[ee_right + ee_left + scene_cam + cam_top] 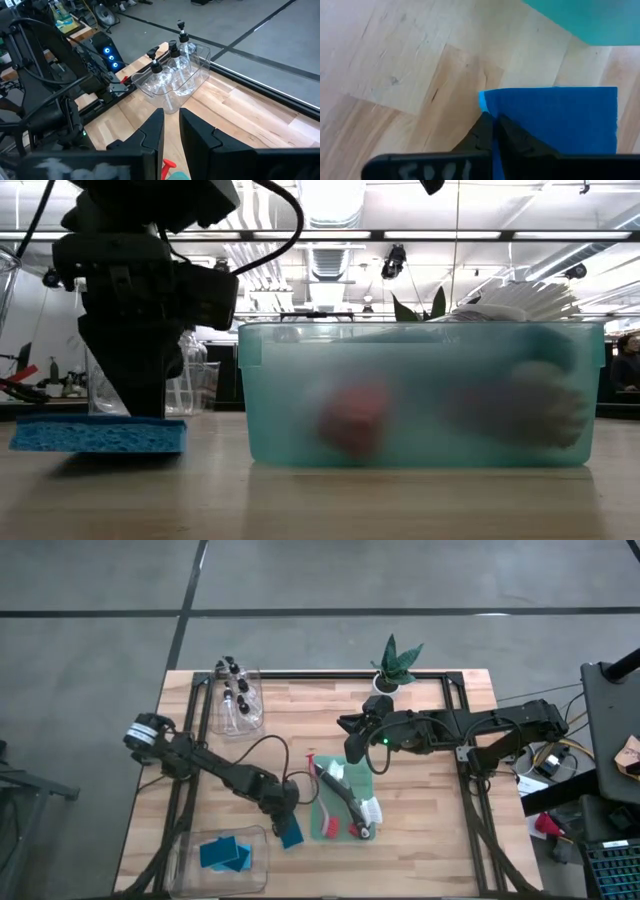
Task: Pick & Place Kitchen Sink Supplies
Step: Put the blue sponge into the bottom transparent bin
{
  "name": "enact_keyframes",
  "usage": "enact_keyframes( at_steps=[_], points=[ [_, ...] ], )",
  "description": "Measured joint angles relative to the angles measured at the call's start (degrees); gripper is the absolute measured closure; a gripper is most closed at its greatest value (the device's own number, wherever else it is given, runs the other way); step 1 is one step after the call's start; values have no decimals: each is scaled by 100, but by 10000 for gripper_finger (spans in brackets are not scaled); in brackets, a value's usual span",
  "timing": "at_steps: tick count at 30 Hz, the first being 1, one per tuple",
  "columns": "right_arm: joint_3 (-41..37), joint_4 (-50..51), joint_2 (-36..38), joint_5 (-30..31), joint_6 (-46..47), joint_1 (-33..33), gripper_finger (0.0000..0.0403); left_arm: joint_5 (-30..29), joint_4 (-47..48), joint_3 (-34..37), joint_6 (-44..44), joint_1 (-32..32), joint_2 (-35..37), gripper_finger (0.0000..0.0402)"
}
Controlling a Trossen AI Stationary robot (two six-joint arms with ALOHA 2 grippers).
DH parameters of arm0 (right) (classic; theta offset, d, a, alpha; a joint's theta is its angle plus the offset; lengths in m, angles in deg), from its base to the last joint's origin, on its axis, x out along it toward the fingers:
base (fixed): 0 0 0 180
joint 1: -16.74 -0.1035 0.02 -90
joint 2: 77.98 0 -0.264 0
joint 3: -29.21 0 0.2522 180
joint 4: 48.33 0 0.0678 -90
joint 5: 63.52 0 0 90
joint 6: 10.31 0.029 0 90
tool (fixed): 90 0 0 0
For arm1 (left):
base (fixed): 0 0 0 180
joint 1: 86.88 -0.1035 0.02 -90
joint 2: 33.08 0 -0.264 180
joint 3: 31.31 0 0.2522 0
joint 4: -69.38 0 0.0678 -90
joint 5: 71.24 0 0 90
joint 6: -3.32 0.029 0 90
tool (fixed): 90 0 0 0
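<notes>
My left gripper (287, 812) is low over the table, shut on a flat blue sponge (291, 833), beside the near left corner of the teal bin (322, 812). The low view shows the sponge (98, 433) lying level, on or barely above the table top, under the gripper (135, 408). Red and black brushes with white parts (350, 808) lie in the teal bin. More blue sponges (224, 855) lie in a clear bin at the near left. Clear bottles with black tops (236, 692) stand in a clear bin at the far left. My right gripper (347, 724) is slightly open and empty above the table's middle. My left gripper pinches the sponge's edge near one corner (489, 107) between its two fingers (517, 140), coming slanting from above. The sponge stretches out level away from the fingers. I cannot tell whether it rests on the table or hangs just clear.
A potted green plant (395, 662) stands at the far edge. The bottle bin shows ahead of my right gripper (175, 70). The teal bin (420, 395) stands close to the sponge's right in the low view. Bare wood lies on the table's right side (430, 830).
</notes>
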Motion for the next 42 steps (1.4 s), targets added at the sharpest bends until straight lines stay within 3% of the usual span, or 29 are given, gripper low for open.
enact_keyframes(
  at_steps=[8, 14, 21, 29, 34, 42],
  points=[
    [-7, 6, 0, 0, -15, 0, 346, 125, 284, 17, 177, -161, 430, 399],
    [-9, 7, 0, 2, -42, 0, 346, 265, 958, -89, 212, -272, 1423, 400],
    [-11, 8, 0, 2, -59, 0, 346, 873, 1328, -96, -35, -264, 2900, 401],
    [-11, 8, 0, 4, -75, 2, 346, 1493, 2421, -96, -450, 214, 4137, 401],
    [-11, 7, 0, 7, -122, 2, 346, 1534, 2634, -85, -720, 860, 4287, 401],
    [-11, 6, 0, 22, -129, 5, 346, 1288, 2707, 96, -977, 2061, 3627, 401]
  ],
)
